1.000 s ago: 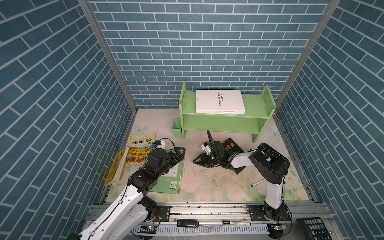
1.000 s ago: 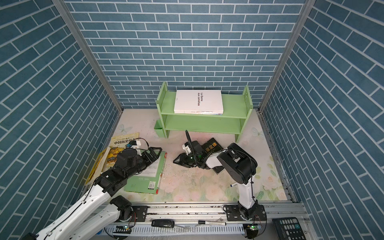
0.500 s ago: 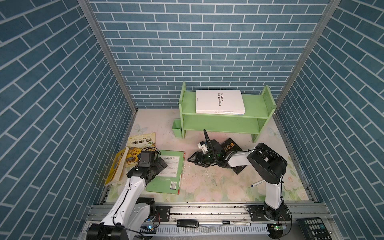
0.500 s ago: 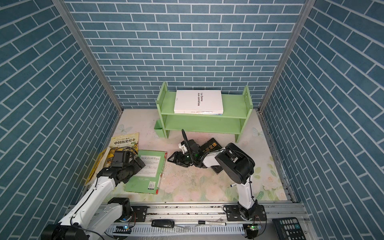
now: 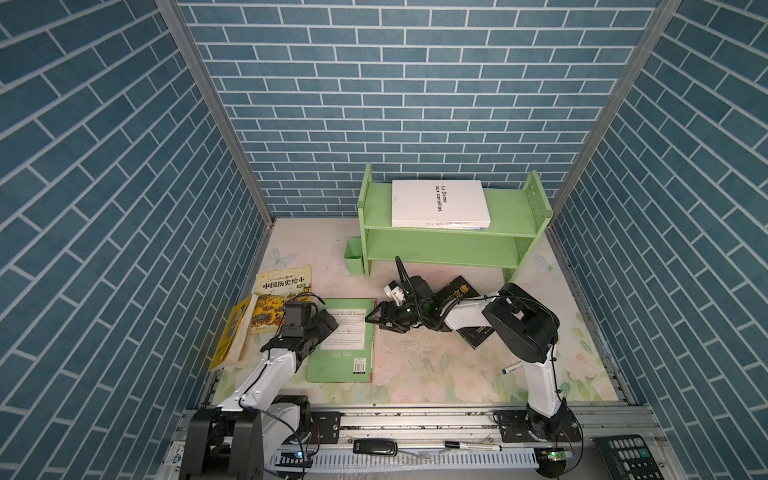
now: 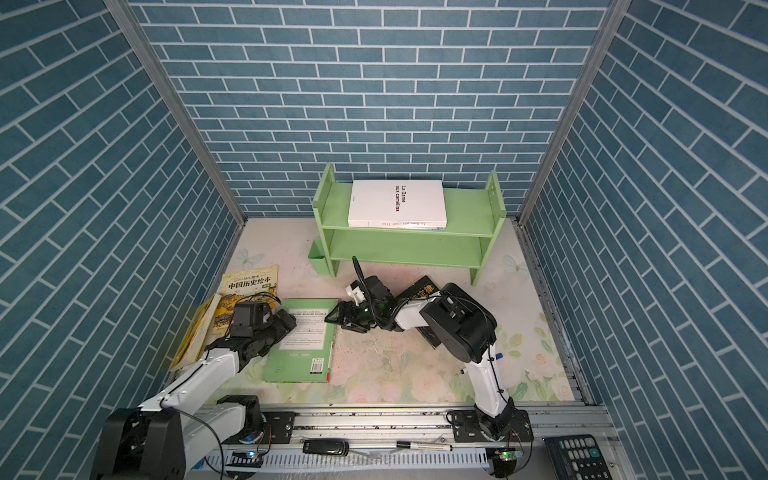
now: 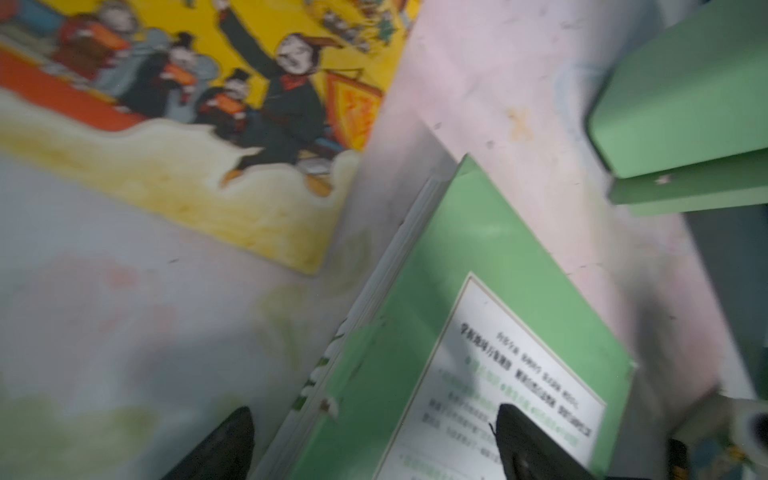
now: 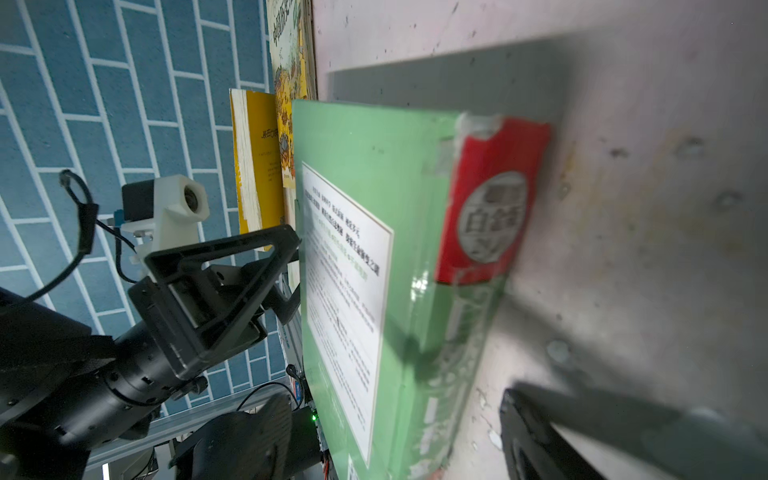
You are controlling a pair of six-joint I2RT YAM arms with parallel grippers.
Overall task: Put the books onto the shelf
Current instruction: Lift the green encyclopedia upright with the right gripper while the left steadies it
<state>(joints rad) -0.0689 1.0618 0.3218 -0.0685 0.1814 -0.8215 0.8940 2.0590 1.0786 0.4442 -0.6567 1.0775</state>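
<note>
left hand (image 7: 374, 415) spread astride green book (image 7: 478, 257) edge, blurred, fingers (image 7: 232, 444) cut off

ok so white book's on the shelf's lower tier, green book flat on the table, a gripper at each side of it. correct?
No. The white book lies on the top tier of the shelf, not the lower one; both top views show it. The rest holds: the green book lies flat on the table, with the left gripper and right gripper at either side.

My right arm (image 5: 465, 321) hides most of the black book (image 5: 457, 289). Beneath the white book (image 5: 432, 203), a second book (image 5: 469, 227) shows me only its edge. Print on the green book (image 7: 478, 257) is blurred.
</note>
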